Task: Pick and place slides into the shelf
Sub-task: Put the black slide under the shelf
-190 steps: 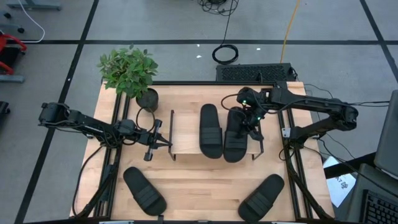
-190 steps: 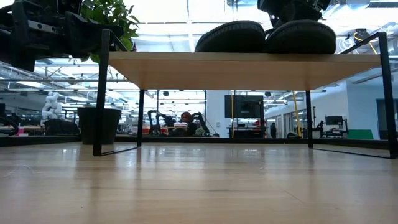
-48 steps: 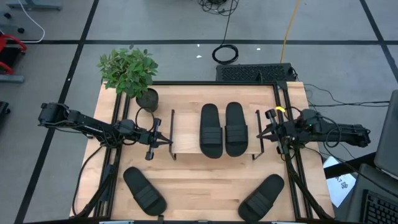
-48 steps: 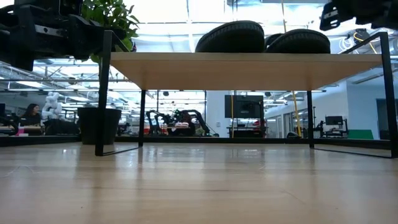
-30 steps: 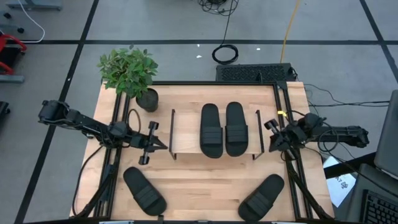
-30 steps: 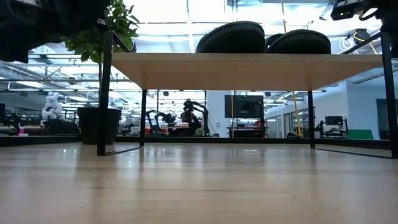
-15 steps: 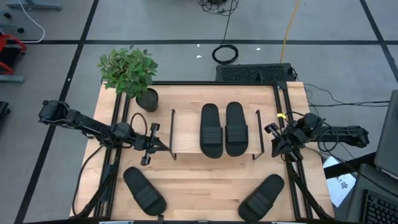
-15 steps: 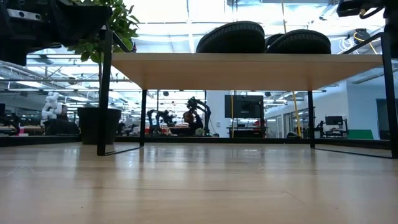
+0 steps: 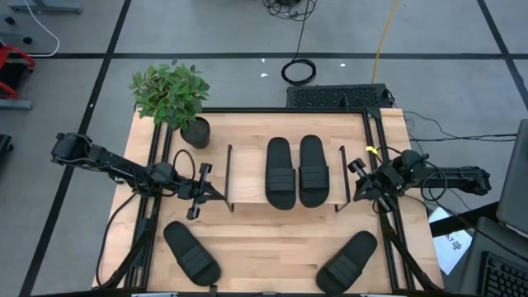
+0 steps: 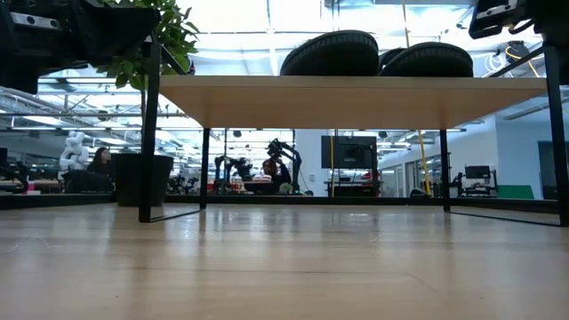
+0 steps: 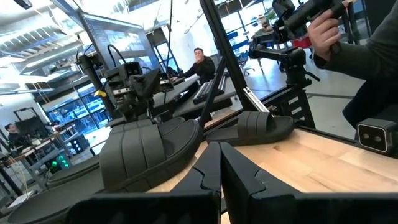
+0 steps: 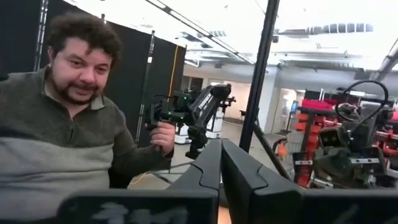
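left gripper (image 9: 200,188): shut, holding nothing, hovering just off the shelf's left frame; if it swings toward the shelf it could clip the black frame and shove the rack.
left slide (image 9: 190,253): flat on the table at the front left, well apart from the shelf; its wide strap is the only easy hold, and a pinch on the sole edge may slip.
shelf (image 9: 247,177): left third of the board bare, so room for about one more; a slide set down crooked could overhang the edge.
shelved slides (image 9: 296,172): two side by side just right of the middle, touching or nearly so; a careless placement could knock them.
right slide (image 9: 346,261): angled at the front right of the table.
right gripper (image 9: 360,183): closed and empty, just outside the right frame; same snag risk.
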{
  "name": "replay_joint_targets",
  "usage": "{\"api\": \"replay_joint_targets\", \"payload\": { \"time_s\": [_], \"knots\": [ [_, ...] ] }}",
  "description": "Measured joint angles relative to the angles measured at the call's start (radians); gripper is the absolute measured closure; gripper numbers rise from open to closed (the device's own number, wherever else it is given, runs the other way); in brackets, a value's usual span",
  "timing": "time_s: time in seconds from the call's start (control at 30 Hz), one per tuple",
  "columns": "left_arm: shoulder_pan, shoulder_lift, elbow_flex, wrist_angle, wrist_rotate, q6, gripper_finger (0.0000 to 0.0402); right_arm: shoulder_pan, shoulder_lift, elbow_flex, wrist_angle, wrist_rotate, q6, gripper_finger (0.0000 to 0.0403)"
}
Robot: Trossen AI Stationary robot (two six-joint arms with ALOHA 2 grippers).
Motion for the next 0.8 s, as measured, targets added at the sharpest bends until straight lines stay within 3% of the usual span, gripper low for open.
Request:
{"api": "replay_joint_targets", "payload": {
  "time_s": [0.2, 0.4, 0.6, 0.8],
  "knots": [
    [0.000, 0.000, 0.001, 0.001, 0.000, -0.002, 0.0399, 0.000, 0.000, 0.064, -0.021, -0.005, -0.046, 0.0351],
    [0.000, 0.000, 0.001, 0.001, 0.000, -0.021, 0.0399, 0.000, 0.006, 0.217, -0.228, -0.011, -0.061, 0.0307],
    [0.000, 0.000, 0.001, 0.001, 0.000, -0.037, 0.0399, 0.001, 0.054, 0.336, -0.235, -0.145, 0.091, 0.0266],
    [0.000, 0.000, 0.001, 0.001, 0.000, -0.029, 0.0399, 0.001, 0.154, 0.365, -0.260, -0.165, 0.331, 0.0237]
  ]
}}
